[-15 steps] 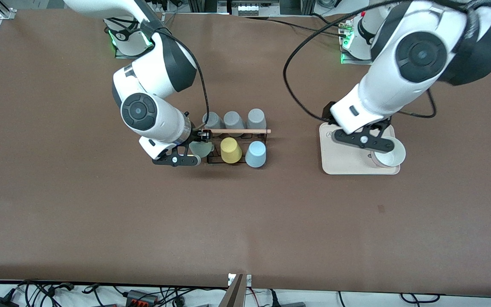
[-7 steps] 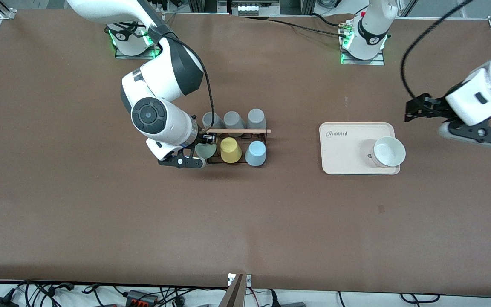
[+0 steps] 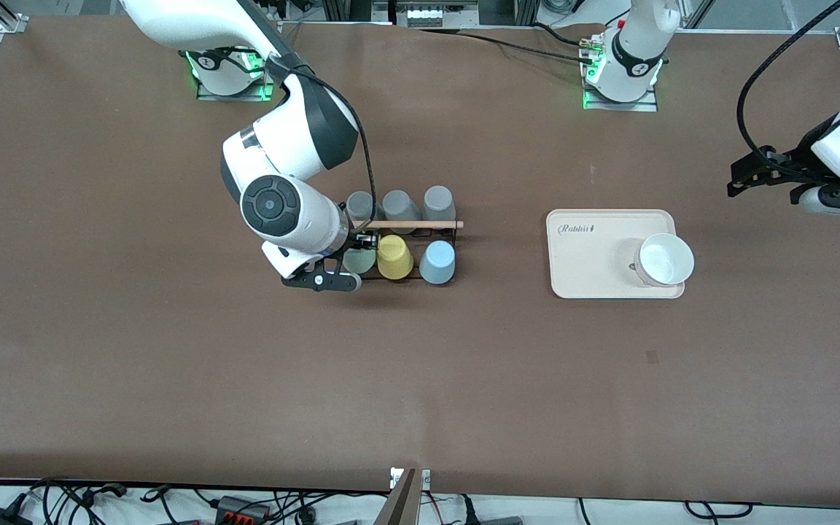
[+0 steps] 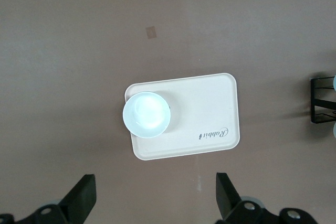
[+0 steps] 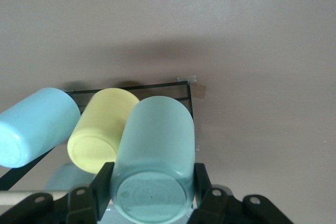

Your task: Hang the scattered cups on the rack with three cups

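Observation:
The rack is a black wire stand with a wooden dowel on top. A light blue cup and a yellow cup hang on its side nearer the front camera. My right gripper is shut on the mint-green cup and holds it at the rack's end, right beside the yellow cup. In the right wrist view the fingers clamp the mint-green cup next to the yellow cup and the blue cup. My left gripper is open and empty.
Three grey cups hang on the rack's side farther from the front camera. A cream tray holds a white cup toward the left arm's end. The left wrist view shows the tray, the white cup and my left gripper over bare table.
My left arm has swung off the tray toward its end of the table, leaving the white cup there. My right gripper has carried the mint-green cup a little closer to the yellow cup.

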You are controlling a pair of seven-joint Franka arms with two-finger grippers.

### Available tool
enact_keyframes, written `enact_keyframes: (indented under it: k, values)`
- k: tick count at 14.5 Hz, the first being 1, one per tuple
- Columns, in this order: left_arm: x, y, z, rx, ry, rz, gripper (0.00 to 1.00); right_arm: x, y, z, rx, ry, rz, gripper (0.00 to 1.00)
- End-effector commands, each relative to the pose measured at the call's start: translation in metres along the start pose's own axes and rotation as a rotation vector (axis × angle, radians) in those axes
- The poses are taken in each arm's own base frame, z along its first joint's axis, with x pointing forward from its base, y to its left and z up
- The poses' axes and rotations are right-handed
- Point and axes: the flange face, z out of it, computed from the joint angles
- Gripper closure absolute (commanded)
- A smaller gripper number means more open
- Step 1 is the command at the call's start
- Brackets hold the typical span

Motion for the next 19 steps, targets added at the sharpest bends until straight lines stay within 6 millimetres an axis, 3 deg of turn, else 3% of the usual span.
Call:
enact_keyframes:
  k: [1, 3, 9, 10, 11, 13, 15, 19]
  values:
    - [-0.004, -0.022, 0.001, -0.017, 0.005, -0.010, 0.00, 0.000, -0.012, 0.005, -0.001, 0.004, 0.008, 1.00]
    - [-0.005, -0.037, 0.003, -0.019, 0.002, -0.031, 0.00, 0.001, -0.013, 0.011, -0.014, 0.004, 0.001, 1.00]
    - [-0.008, -0.025, 0.008, -0.012, -0.055, -0.043, 0.00, 0.005, -0.010, 0.022, -0.042, 0.004, 0.008, 1.00]
    - [-0.009, -0.019, 0.009, -0.011, -0.067, -0.034, 0.00, 0.006, -0.008, 0.024, -0.044, 0.002, 0.014, 0.67]
    - [-0.012, -0.019, 0.008, -0.014, -0.086, -0.032, 0.00, 0.008, -0.005, 0.019, -0.044, 0.007, 0.017, 0.01]
    - [-0.015, -0.019, -0.010, -0.013, -0.083, -0.033, 0.00, 0.007, -0.003, 0.007, -0.037, 0.019, 0.015, 0.00]
    - [-0.018, -0.020, -0.012, -0.015, -0.096, -0.034, 0.00, 0.009, 0.003, -0.004, -0.032, 0.031, 0.024, 0.00]
    - [-0.010, -0.006, -0.002, -0.019, -0.117, -0.006, 0.00, 0.021, 0.034, -0.062, -0.038, 0.144, 0.055, 0.00]
